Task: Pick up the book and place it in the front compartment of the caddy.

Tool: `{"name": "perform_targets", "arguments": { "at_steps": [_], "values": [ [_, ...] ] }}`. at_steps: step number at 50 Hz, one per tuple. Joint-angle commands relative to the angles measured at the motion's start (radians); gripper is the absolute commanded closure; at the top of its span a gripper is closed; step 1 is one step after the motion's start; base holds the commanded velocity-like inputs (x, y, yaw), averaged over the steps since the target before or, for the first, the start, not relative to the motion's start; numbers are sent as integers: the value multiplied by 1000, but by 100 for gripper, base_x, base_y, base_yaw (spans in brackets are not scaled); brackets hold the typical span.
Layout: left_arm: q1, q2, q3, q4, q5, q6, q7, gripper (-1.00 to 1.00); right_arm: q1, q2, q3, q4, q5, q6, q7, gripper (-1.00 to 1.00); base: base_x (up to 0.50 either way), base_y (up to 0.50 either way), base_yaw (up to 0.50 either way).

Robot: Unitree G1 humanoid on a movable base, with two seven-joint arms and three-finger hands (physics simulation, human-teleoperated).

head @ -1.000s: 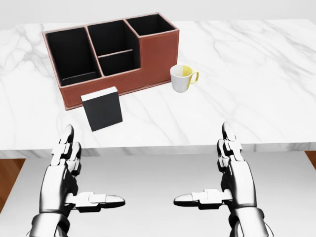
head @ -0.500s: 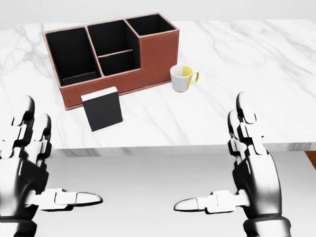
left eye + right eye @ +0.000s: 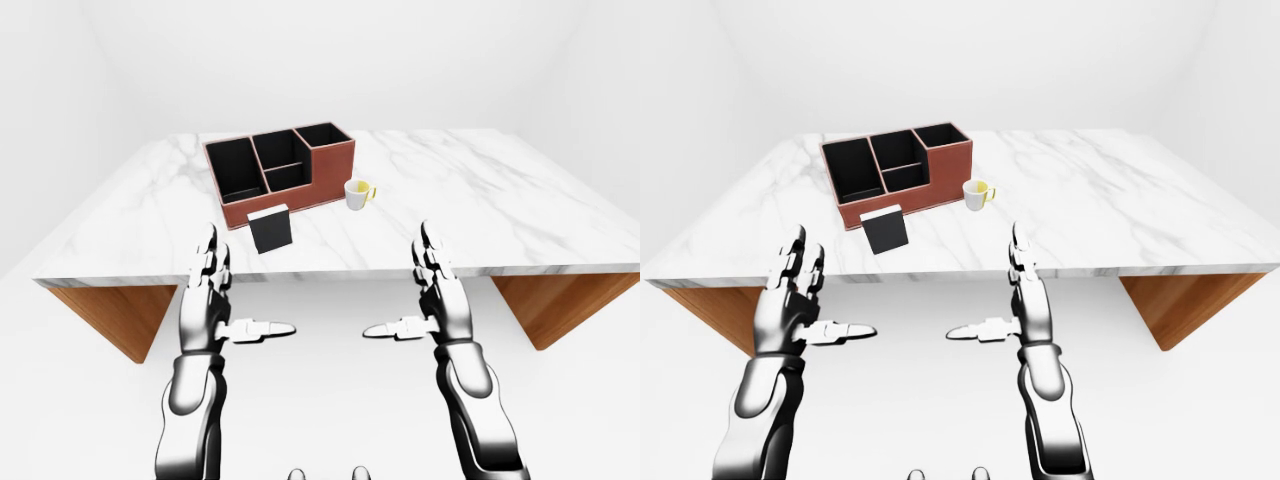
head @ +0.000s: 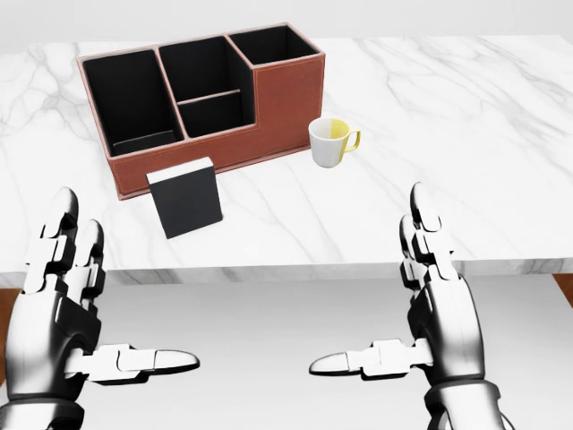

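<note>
The black book [image 4: 185,197] with a white top edge stands upright on the marble table [image 4: 448,116], just below the caddy's low left compartments in the head view. The brown caddy [image 4: 286,98] has several black-lined compartments, all without contents. My left hand [image 4: 107,305] hovers open below the table's near edge, under and left of the book. My right hand [image 4: 376,296] is open too, at the lower right, fingers pointing up and thumb pointing inward. Neither hand touches anything.
A white mug [image 4: 329,141] with a yellow inside stands just right of the caddy. The table's near edge [image 4: 295,269] runs between my hands and the book. Wooden supports [image 3: 110,310] show under the table at both sides.
Since half a second ago both hands have dropped slightly and drawn inward. The book, caddy and mug have not moved.
</note>
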Motion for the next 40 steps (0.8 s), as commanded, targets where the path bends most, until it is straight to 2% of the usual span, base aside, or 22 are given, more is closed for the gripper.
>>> {"name": "perform_targets", "arguments": {
  "at_steps": [1, 2, 3, 5, 9, 14, 17, 20, 24, 26, 28, 31, 35, 40],
  "values": [
    [-3, 2, -58, 95, 45, 3, 54, -100, 6, 17, -31, 57, 37, 56, -8, -100, 0, 0, 0],
    [0, 4, -57, 58, 43, 3, 55, -100, 15, 15, -28, 15, 35, 56, -7, -100, 0, 0, 0],
    [8, 4, -49, -66, 24, 3, 56, -100, 36, 7, -18, -100, 9, 56, -8, -100, 0, 0, 0],
    [8, 4, -43, -114, 16, 3, 59, -100, 42, 8, -18, -137, 3, 56, -2, -100, 0, 0, 0],
    [13, 8, -15, -332, -24, 3, 56, -100, 62, 4, 4, -383, -44, 56, 4, -100, 0, 0, 0],
    [0, 13, 20, -506, -61, 3, 53, -100, 52, 1, 14, -567, -84, 56, 23, -100, 0, 0, 0],
    [-42, 25, 59, -630, -89, 3, 65, -100, 29, -8, 10, -690, -109, 56, 43, -100, 0, 0, 0],
    [-49, 76, 77, -639, -158, 3, 119, -100, 11, 6, 2, -717, -137, 56, 72, -100, 0, 0, 0],
    [-51, 200, 84, -639, -307, 3, 262, -100, -2, 64, -15, -717, -223, 56, 158, -100, 0, 0, 0],
    [-55, 265, 90, -639, -392, 3, 339, -100, -4, 123, -27, -717, -298, 56, 235, -100, 0, 0, 0],
    [-49, 323, 80, -639, -452, 3, 404, -100, -13, 212, -38, -717, -414, 56, 347, -100, 0, 0, 0],
    [-43, 367, 71, -639, -503, 3, 460, -100, -38, 362, -65, -717, -581, 56, 518, -100, 0, 0, 0],
    [-40, 407, 75, -639, -560, 3, 504, -100, -76, 367, -105, -717, -696, 56, 642, -100, 34, -24, 0],
    [-38, 425, 88, -640, -588, 3, 520, -100, -67, 367, -110, -717, -705, 56, 655, -100, 46, -31, 0]
  ]
}}
